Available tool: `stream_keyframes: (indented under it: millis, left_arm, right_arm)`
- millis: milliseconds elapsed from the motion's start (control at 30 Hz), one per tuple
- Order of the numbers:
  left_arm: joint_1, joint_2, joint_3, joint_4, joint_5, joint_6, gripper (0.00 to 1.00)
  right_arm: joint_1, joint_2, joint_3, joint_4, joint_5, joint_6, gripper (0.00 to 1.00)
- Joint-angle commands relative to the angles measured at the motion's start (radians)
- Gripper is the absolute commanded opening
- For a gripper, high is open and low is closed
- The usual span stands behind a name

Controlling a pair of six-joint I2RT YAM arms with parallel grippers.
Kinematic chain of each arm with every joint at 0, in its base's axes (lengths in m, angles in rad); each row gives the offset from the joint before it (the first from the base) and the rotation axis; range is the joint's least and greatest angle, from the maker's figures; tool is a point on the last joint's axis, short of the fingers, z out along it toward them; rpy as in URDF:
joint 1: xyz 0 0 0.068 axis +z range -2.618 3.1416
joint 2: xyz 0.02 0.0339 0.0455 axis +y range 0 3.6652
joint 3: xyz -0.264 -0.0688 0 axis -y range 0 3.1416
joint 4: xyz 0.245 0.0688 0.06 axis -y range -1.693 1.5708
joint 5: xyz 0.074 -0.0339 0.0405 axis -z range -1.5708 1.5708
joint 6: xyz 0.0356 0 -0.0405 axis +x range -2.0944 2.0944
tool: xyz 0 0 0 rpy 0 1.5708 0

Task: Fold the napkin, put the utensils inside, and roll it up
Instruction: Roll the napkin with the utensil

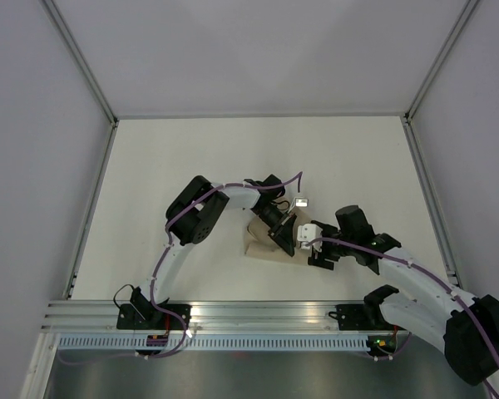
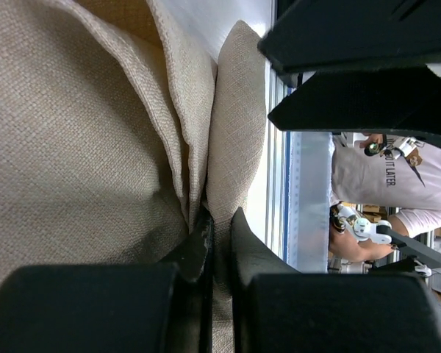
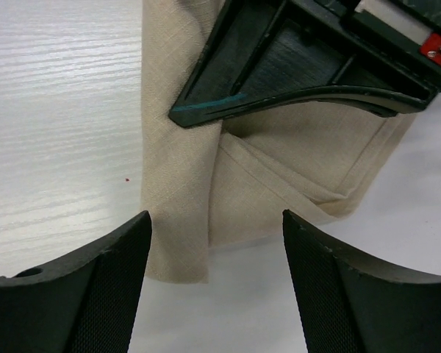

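The tan napkin lies only partly folded on the white table, in front of the arm bases. My left gripper is over its middle. In the left wrist view its jaws are shut on a bunched fold of the napkin. My right gripper is just right of the napkin, open and empty. In the right wrist view the napkin's layered end lies a little ahead of its fingers, with the left gripper's black finger on top. The fork is hidden.
The white table is walled by grey panels at the back and sides. A metal rail runs along the near edge between the arm bases. A person's arm and shirt show beyond the table edge.
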Motion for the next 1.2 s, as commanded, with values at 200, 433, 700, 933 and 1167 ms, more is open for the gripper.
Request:
stream_keyframes:
  millis: [200,433,700,933,1167]
  left_arm:
    - [-0.005,0.087,-0.022,-0.019,-0.271,0.044,0.02]
    - [-0.005,0.085,-0.025,-0.017,-0.269,0.046,0.02]
    - [-0.005,0.032,-0.043,-0.017,-0.283,0.069,0.05]
    - [-0.002,-0.096,-0.048,0.010,-0.355,0.063,0.37]
    - [0.036,-0.248,-0.085,0.130,-0.482,0.007,0.45]
  right_arm:
    - [0.109,0.065,0.018,-0.009,0.040,0.011,0.75]
    - [0.218,0.134,-0.012,0.091,0.144,0.038,0.73]
    - [0.234,0.206,-0.054,0.192,0.226,0.035,0.48]
    - [0.234,0.264,0.014,0.077,0.204,0.042,0.24]
    - [0.232,0.359,0.087,-0.058,0.172,0.078,0.16]
